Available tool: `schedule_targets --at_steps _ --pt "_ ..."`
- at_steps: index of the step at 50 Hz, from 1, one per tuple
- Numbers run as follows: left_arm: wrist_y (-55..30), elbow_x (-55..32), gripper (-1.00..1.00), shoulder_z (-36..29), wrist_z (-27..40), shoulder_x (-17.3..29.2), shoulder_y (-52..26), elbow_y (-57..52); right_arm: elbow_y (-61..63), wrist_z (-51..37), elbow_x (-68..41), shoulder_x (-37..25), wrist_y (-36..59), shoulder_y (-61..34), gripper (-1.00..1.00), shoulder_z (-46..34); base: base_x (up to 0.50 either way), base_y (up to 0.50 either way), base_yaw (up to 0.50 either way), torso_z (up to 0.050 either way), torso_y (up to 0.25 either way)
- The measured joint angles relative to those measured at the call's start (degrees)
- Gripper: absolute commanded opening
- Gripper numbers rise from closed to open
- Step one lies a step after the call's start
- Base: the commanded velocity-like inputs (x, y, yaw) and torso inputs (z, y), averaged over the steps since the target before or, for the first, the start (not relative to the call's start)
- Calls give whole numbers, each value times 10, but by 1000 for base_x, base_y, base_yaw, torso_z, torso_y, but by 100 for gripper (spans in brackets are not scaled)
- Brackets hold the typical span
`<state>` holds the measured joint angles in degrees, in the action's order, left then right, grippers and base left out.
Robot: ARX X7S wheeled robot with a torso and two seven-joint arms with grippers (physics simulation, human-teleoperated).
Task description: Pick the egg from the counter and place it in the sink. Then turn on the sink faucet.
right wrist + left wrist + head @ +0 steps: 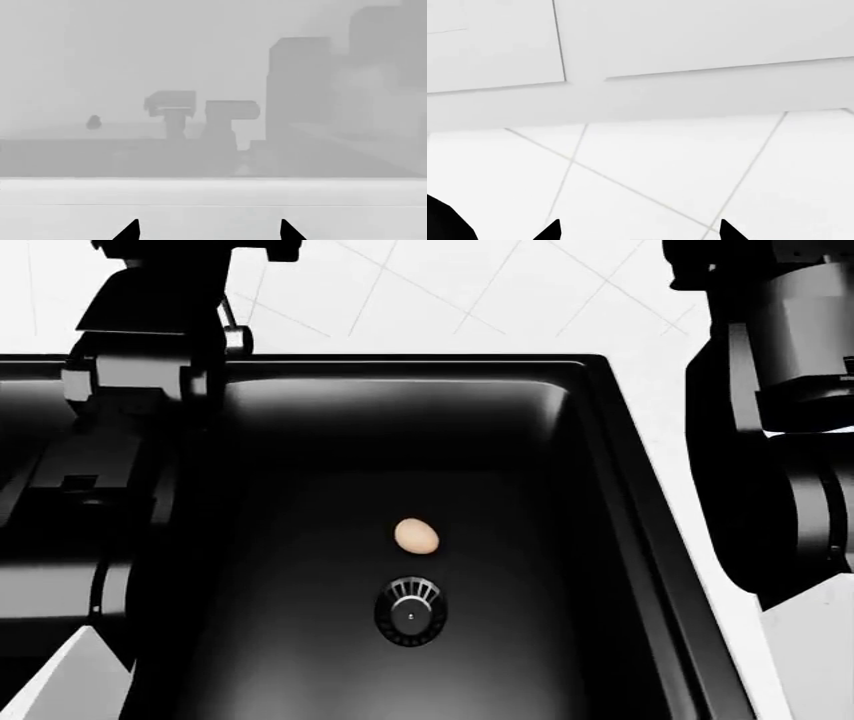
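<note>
The beige egg lies on the floor of the black sink, just behind the round metal drain strainer. Neither gripper touches it. My left arm rises over the sink's left side and my right arm over the white counter at the right; both grippers are out of the head view. The left gripper is open and empty, facing the white tiled wall. The right gripper is open and empty. Only a thin stem by the left arm may be the faucet; the rest is hidden.
The white diagonal-tiled wall runs behind the sink. White upper cabinet doors hang above the tiles in the left wrist view. The right wrist view faces a pale glossy surface with faint grey reflections. A white corner of my left arm shows at the front left.
</note>
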<state>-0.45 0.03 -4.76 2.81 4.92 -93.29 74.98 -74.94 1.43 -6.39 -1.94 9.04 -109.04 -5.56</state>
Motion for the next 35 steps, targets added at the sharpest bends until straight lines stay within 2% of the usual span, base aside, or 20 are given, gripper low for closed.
schedule_targets --at_steps 35 --pt "-4 -3 100 -2 24 0 62 0 1 4 17 0 -1 9 100 19 0 0 0 0 0"
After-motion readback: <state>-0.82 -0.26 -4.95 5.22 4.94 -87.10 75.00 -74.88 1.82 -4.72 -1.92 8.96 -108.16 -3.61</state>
